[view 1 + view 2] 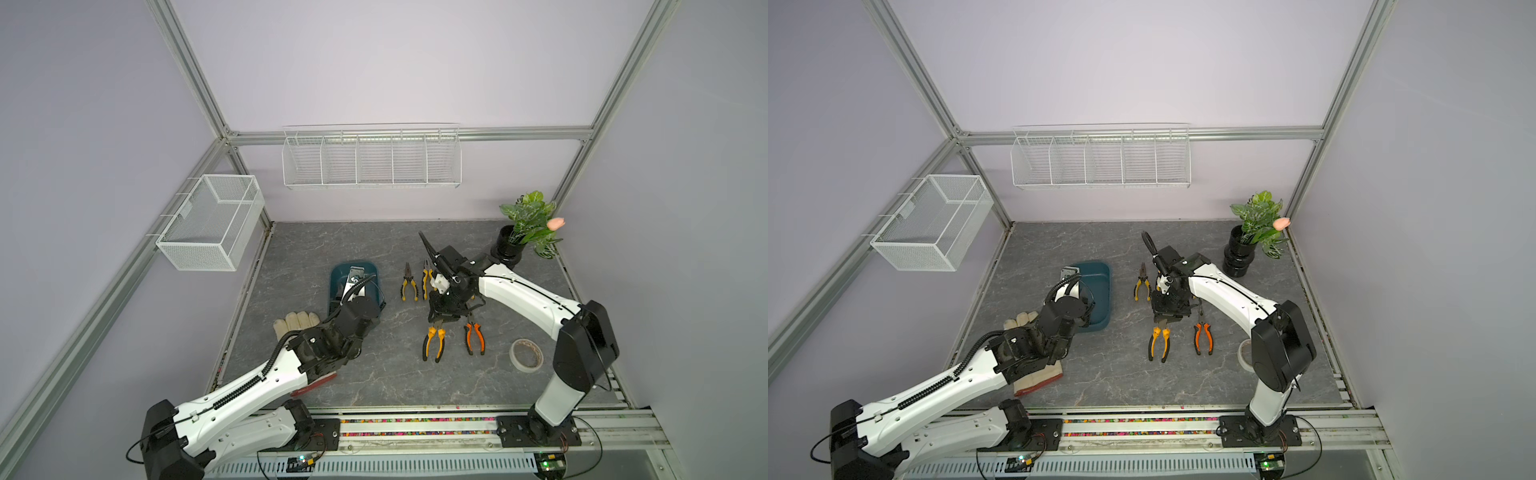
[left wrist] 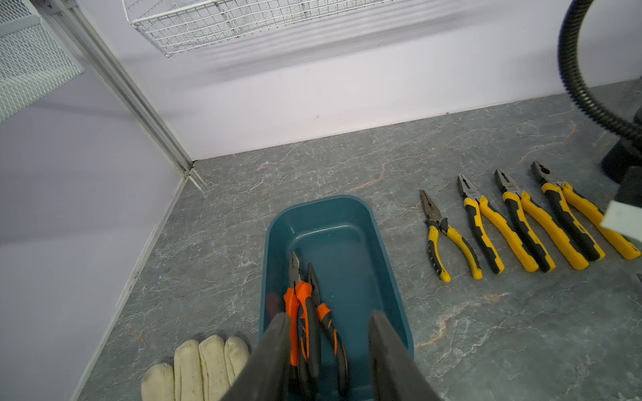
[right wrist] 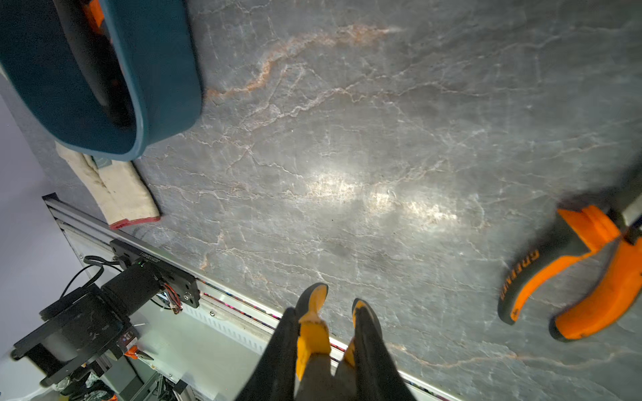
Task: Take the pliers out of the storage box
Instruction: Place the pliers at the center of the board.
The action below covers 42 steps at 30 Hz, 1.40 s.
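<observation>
Two orange-handled pliers (image 2: 305,312) lay lengthwise in the dark teal storage box (image 2: 347,239), between the parted fingers of the left pincer (image 2: 329,315), their dark noses pointing away from it. Farther off, beside the box, four yellow-handled pliers (image 2: 520,222) lay in a row, noses likewise away. The right pincer (image 3: 328,323) was clamped on amber-handled pliers (image 3: 311,330) outside the box, handles jutting past its fingertips.

And this was a robot test cell in a lab: aluminium frame (image 1: 519,134) boxing plain lilac walls (image 1: 395,62), two white arms (image 1: 249,386) bolted to a front rail (image 1: 415,432), pliers (image 2: 521,222) lined up on a stone-look tabletop (image 1: 374,374).
</observation>
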Available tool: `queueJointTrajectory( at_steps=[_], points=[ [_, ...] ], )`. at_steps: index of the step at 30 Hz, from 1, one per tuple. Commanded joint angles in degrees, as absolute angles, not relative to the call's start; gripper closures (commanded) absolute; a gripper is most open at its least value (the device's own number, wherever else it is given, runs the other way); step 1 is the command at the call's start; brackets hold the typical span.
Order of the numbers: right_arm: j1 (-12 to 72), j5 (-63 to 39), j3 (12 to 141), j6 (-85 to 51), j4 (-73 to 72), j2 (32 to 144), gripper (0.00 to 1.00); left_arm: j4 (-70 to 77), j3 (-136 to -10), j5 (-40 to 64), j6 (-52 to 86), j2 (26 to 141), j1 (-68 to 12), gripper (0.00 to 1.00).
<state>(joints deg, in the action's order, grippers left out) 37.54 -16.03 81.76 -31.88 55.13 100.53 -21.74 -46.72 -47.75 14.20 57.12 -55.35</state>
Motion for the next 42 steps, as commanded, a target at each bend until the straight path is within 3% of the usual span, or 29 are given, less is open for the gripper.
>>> queueJointTrajectory(
  at_steps=[1, 20, 42],
  points=[
    [38.3, -19.2, 83.5, -31.4, 49.7, 103.2, 0.94, -22.3, -47.6, -49.0, 15.7, 57.3, -55.2, 0.61],
    [39.0, -13.4, 93.5, -26.5, 53.6, 119.8, 0.89, -23.2, -47.9, -48.6, 16.7, 58.4, -55.3, 0.61],
    [32.7, -8.1, 79.0, -24.7, 48.7, 113.0, 0.89, -23.7, -48.2, -47.8, 17.0, 59.0, -55.2, 0.61]
  ],
)
